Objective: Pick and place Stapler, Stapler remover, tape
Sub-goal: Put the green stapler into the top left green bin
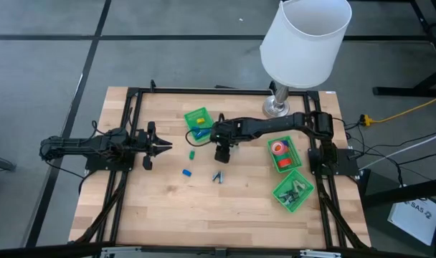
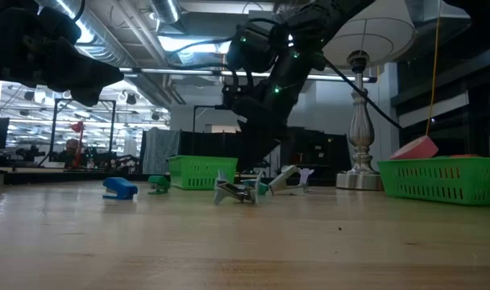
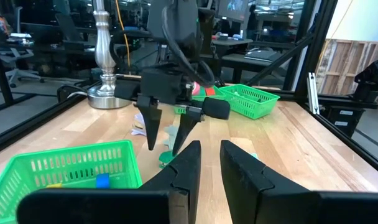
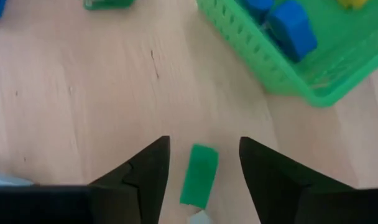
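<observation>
- The right gripper (image 1: 221, 154) hangs near the centre of the pale wooden table (image 1: 160, 215), its dark arm reaching in from the 3 o'clock side.
- Its jaws stand apart and grasp nothing; in the right wrist view a small green oblong block (image 4: 199, 174) lies on the wood between the two fingers (image 4: 145, 171), touching neither.
- A green plastic basket (image 1: 197, 118) at about 11 o'clock from that gripper holds blue and yellow oblong blocks (image 4: 291, 28).
- A second small green block (image 1: 192, 153) lies loose just at 9 o'clock of the right gripper, and a small blue oblong block (image 1: 186, 173) lies at about 8 o'clock of it.
- A small metal claw-shaped stapler remover (image 1: 217, 176) rests on the table at 6 o'clock of the right gripper, close by.
- Red and orange ring-shaped tape rolls (image 1: 279, 149) sit inside a green basket (image 1: 282, 155) toward 3 o'clock on the table.
- Another green basket (image 1: 292, 190) at about 4 o'clock holds dark metal pieces, too small to tell apart.
- The left gripper (image 1: 160, 145) waits at the 9 o'clock side, its jaws slightly parted with nothing between them.
- A white-shaded lamp with a silver base (image 1: 277, 107) stands at about 1 o'clock.
</observation>
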